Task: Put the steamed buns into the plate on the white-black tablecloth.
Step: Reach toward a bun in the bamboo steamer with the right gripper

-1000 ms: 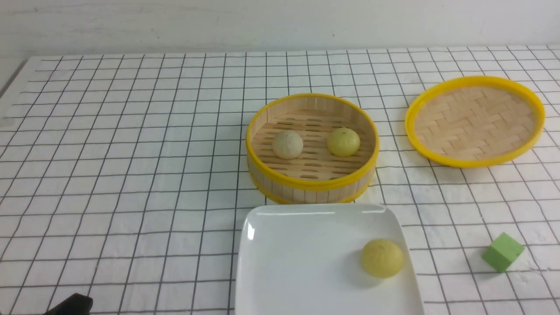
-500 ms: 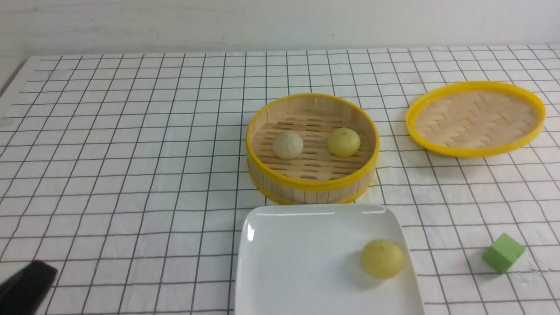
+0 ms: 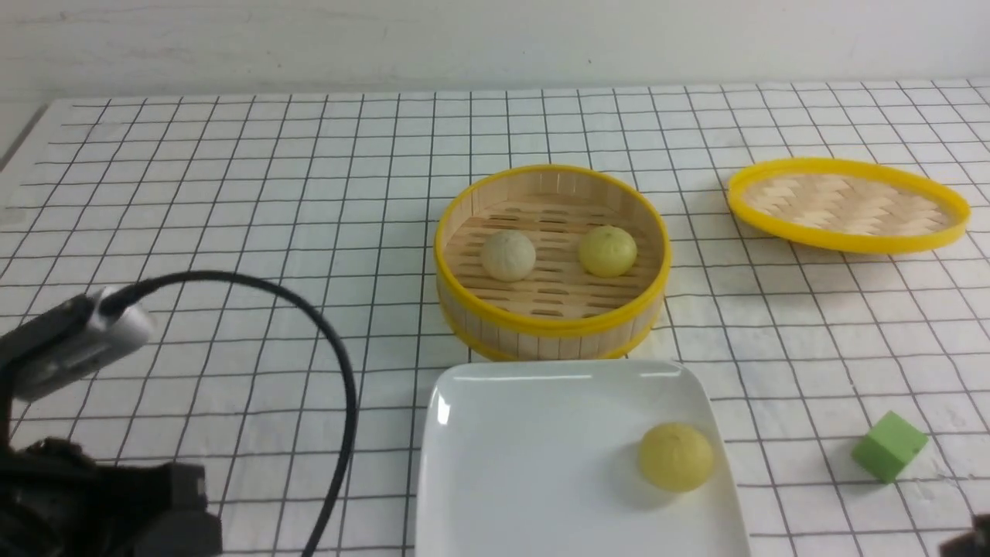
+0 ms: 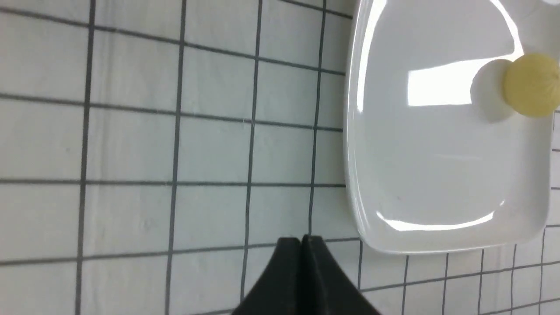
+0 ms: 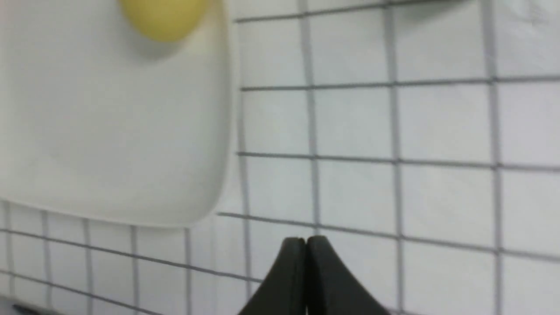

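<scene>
A beige-white steamed bun (image 3: 508, 255) and a pale yellow bun (image 3: 608, 251) sit in the bamboo steamer (image 3: 551, 329). A third pale yellow bun (image 3: 675, 456) lies on the white square plate (image 3: 526, 464) in front of it, on the white-black tablecloth (image 3: 232, 232). My left arm (image 3: 93, 503) is at the near left, left of the plate. My left gripper (image 4: 301, 239) is shut and empty over the cloth beside the plate (image 4: 437, 175) and its bun (image 4: 531, 85). My right gripper (image 5: 306, 239) is shut and empty, right of the plate (image 5: 109, 131) and bun (image 5: 162, 17).
The steamer's woven lid (image 3: 847, 205) lies at the far right, its inside facing up. A green cube (image 3: 889, 446) sits on the cloth right of the plate. A black cable (image 3: 340, 371) arcs from my left wrist. A bit of my right arm (image 3: 973, 540) shows at the near right corner.
My left arm has risen into view at the near left, with its wrist camera and cable. The lid has tipped down flatter. The buns and plate have not moved.
</scene>
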{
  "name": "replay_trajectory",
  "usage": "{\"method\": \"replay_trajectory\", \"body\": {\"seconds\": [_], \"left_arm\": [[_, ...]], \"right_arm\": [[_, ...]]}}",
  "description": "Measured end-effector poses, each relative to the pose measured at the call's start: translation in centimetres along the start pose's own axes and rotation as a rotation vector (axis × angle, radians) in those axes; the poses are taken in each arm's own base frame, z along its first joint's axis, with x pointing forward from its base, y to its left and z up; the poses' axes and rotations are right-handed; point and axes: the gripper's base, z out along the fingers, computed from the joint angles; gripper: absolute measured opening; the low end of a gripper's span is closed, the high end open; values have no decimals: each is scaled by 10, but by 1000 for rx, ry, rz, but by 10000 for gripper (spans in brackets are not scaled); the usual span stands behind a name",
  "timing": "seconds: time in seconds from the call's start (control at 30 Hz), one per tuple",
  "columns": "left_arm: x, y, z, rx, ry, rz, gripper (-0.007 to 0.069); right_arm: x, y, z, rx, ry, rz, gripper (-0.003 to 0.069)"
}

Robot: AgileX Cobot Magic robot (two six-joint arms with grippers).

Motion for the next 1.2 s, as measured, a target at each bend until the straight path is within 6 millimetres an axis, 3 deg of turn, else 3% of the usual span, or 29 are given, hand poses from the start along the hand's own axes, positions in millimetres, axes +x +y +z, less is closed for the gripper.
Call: {"method": "replay_trajectory", "body": {"seconds": [0.23,0.3,0.4,0.47,0.57,0.6,0.63,0.67,0.7,0.73,0.77,0.8,0.9,1.07,1.17,1.2], "left_arm": [[-25,-1,13,11,6,-18,77],[-32,3,24,8,31,-46,155],[-35,5,31,9,58,-65,220],[-37,7,37,4,80,-74,298],[-38,8,40,2,89,-67,356],[-38,8,40,2,89,-66,358],[-38,8,40,4,88,-67,374],[-38,8,40,4,88,-67,374],[-38,8,39,5,88,-65,379],[-38,8,39,5,87,-64,380],[-38,8,39,5,87,-63,381],[-38,8,39,5,87,-63,381],[-38,8,39,5,87,-63,380],[-38,8,39,6,87,-64,372],[-38,8,39,6,86,-64,365],[-38,8,39,6,86,-64,344]], "right_arm": [[-41,23,18,-130,18,-99,148],[-62,41,39,-123,52,-191,187],[-77,57,54,-97,53,-273,202],[-107,80,74,-26,15,-394,230],[-136,92,95,33,-33,-411,275],[-141,94,95,39,-48,-419,279],[-160,100,106,64,-90,-420,307],[-163,99,110,75,-87,-424,314],[-182,103,120,95,-131,-433,340],[-182,102,123,100,-126,-434,342],[-197,104,136,121,-151,-455,360],[-198,105,138,121,-152,-454,360],[-219,104,171,146,-174,-486,370],[-232,101,204,146,-220,-494,363],[-232,96,216,152,-210,-495,334],[-230,94,223,158,-197,-495,235]]}}
